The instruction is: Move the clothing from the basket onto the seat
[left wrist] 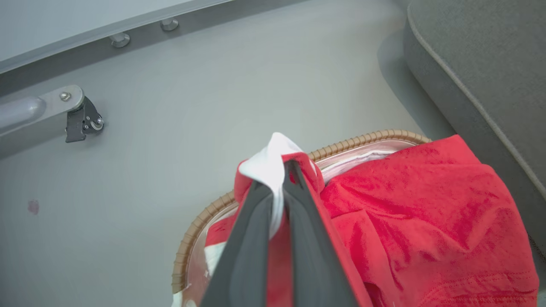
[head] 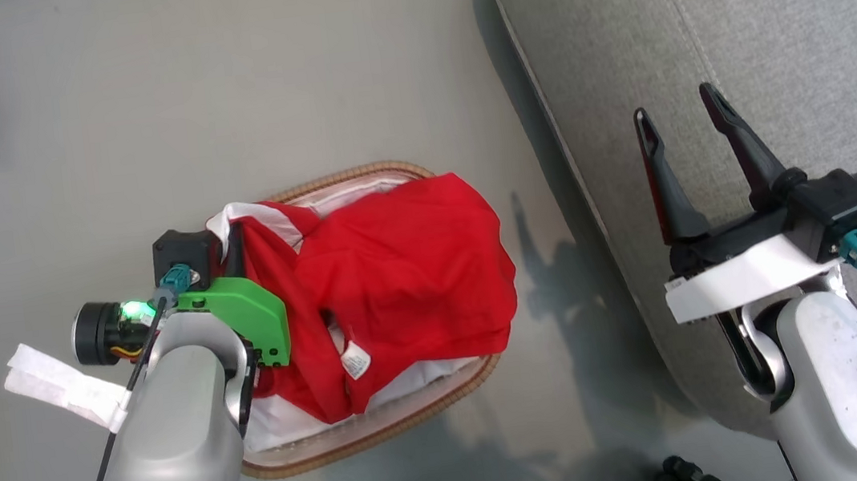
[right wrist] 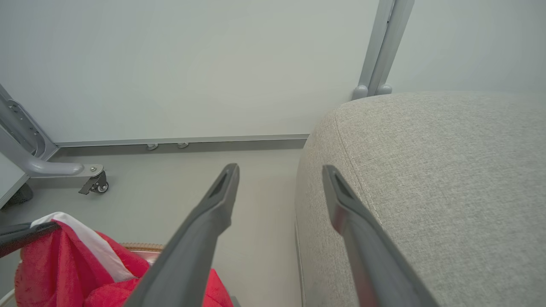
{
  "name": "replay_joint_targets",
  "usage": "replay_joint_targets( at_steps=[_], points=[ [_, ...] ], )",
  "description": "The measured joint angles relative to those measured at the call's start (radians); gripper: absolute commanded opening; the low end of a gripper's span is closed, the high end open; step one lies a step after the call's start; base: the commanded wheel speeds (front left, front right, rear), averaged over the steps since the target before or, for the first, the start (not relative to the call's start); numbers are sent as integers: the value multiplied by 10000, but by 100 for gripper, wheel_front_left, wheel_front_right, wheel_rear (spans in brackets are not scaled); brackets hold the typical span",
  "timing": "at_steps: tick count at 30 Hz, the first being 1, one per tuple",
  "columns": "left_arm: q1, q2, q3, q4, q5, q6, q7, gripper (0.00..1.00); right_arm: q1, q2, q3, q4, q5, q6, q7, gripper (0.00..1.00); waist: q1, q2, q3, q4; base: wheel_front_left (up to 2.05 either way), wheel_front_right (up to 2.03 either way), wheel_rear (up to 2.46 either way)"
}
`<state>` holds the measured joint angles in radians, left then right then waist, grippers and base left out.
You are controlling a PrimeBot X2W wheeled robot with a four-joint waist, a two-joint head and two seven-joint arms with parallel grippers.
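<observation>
The red clothing (head: 399, 268) is heaped in the oval basket (head: 356, 174), which stands on the floor, and spills over its right rim. My left gripper (head: 231, 243) is at the basket's left end, shut on a fold of red cloth with a white cuff (left wrist: 273, 162) and lifting it above the rim (left wrist: 362, 140). My right gripper (head: 673, 104) hovers open above the edge of the grey seat (head: 733, 12), nothing between its fingers (right wrist: 217, 200). The seat (right wrist: 426, 170) lies right of the basket, and the garment (right wrist: 51, 264) shows at the lower left of the right wrist view.
A grey metal leg with a small caster (left wrist: 81, 119) stands on the floor left of the basket, before a wall rail (right wrist: 183, 140). Black cables (head: 685, 477) lie on the floor by the seat's near corner. A strip of bare floor separates basket and seat.
</observation>
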<state>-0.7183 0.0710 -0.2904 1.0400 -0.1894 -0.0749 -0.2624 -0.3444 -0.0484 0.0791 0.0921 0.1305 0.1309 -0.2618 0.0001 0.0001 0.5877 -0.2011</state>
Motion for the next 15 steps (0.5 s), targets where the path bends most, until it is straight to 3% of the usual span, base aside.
replay_joint_targets(
  at_steps=[6,15],
  points=[
    [307,272,-441,-1661,443,-194,-2,0,611,0,-169,188,-387,0,0,100,-1,0,-1169,333,0,0,0],
    [-133,481,-1097,-2970,763,-437,-15,0,1493,2,-117,401,-723,0,0,100,-1,0,-2883,756,0,0,0]
  ],
)
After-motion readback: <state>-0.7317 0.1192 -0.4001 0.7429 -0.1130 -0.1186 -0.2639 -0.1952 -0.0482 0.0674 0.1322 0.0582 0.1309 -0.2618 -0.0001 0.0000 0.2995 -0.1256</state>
